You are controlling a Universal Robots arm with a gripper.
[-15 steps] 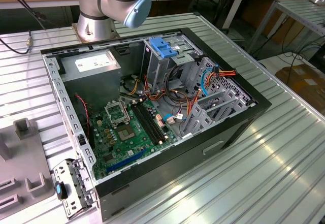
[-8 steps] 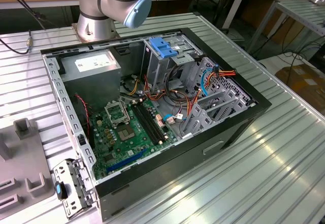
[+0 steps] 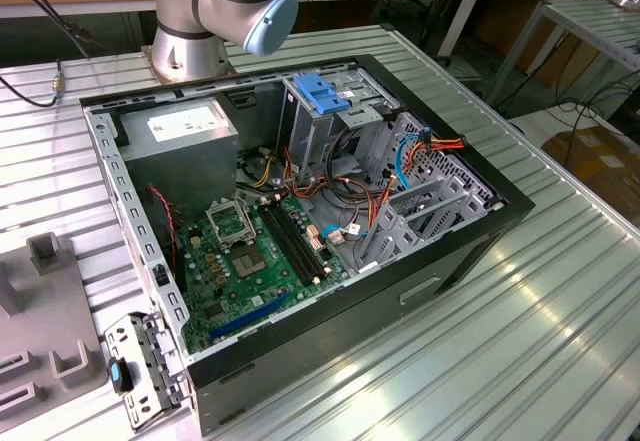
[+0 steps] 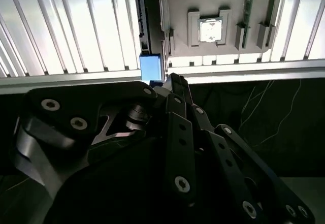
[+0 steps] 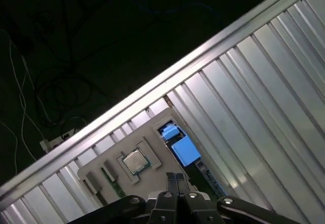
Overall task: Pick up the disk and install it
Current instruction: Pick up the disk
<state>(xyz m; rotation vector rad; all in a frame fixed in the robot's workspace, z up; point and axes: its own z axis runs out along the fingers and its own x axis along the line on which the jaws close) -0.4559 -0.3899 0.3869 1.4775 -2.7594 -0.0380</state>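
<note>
Tool (image 5: 174, 176) right over the disk (image 5: 184, 151) — fingers pinched together, holding nothing.
The disk seems to stand on edge just under the tool's tips, by the grey tray (image 5: 147, 132). A good grab lines up with the thin edge — squeeze flat sides, not blue rails.

The open computer case (image 3: 300, 351) sits on the table (image 3: 520, 361) with the arm's base (image 3: 190, 51) behind it. Inside, the power-supply box (image 3: 185, 126) fills the rear corner towards the exterior view's left, the drive cage (image 3: 320, 111) stands beside it, and the motherboard (image 3: 250, 261) lies on the floor in front. On the table at the exterior view's left lies a fixture plate (image 3: 50, 321), a processor chip (image 5: 134, 161) set in it, the disk (image 5: 183, 150) along its edge, the gripper (image 5: 175, 175) hanging over that edge.
</note>
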